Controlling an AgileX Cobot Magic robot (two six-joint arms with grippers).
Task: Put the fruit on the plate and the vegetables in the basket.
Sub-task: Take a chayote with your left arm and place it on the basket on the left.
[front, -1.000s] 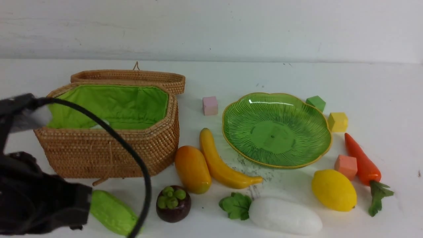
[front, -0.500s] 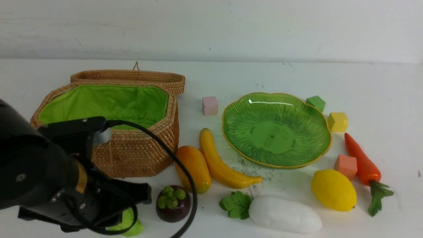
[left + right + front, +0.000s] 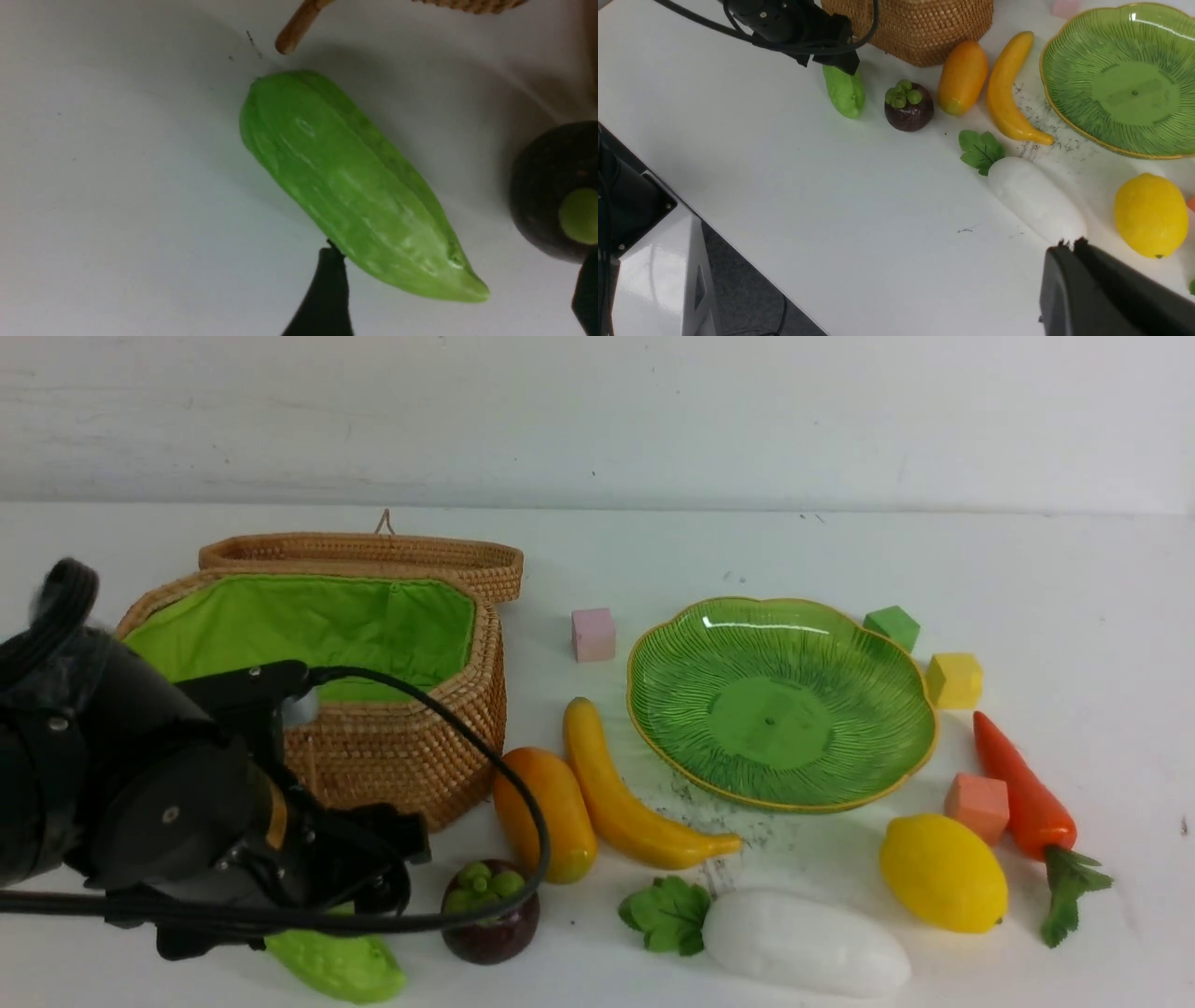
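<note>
The fingers (image 3: 329, 284) of the left gripper (image 3: 455, 298) stand wide apart and hold nothing. The tapered end of the gourd (image 3: 341, 966) lies on the table (image 3: 747, 551) between them. Reading the front view as a dial, the gourd lies at the basket's (image 3: 392, 747) 6 o'clock, just in front of its wall.

The step in hand looks like the grasp on this vegetable. The gourd lies slantwise to the jaws, so a turn of the wrist would likely let the pads meet its long sides squarely. A hold nearer the thick middle seems safer, since the glossy taper could squirt out.

The mangosteen (image 3: 490, 915) sits close at the gourd's 3 o'clock, so the outer finger needs to come down without nudging it. The basket's rim rises high at 12 o'clock, so the lift should clear it before crossing over the lining.

The right gripper (image 3: 1071, 245) is empty, its fingers pressed together, above the table near the radish (image 3: 1034, 200).
</note>
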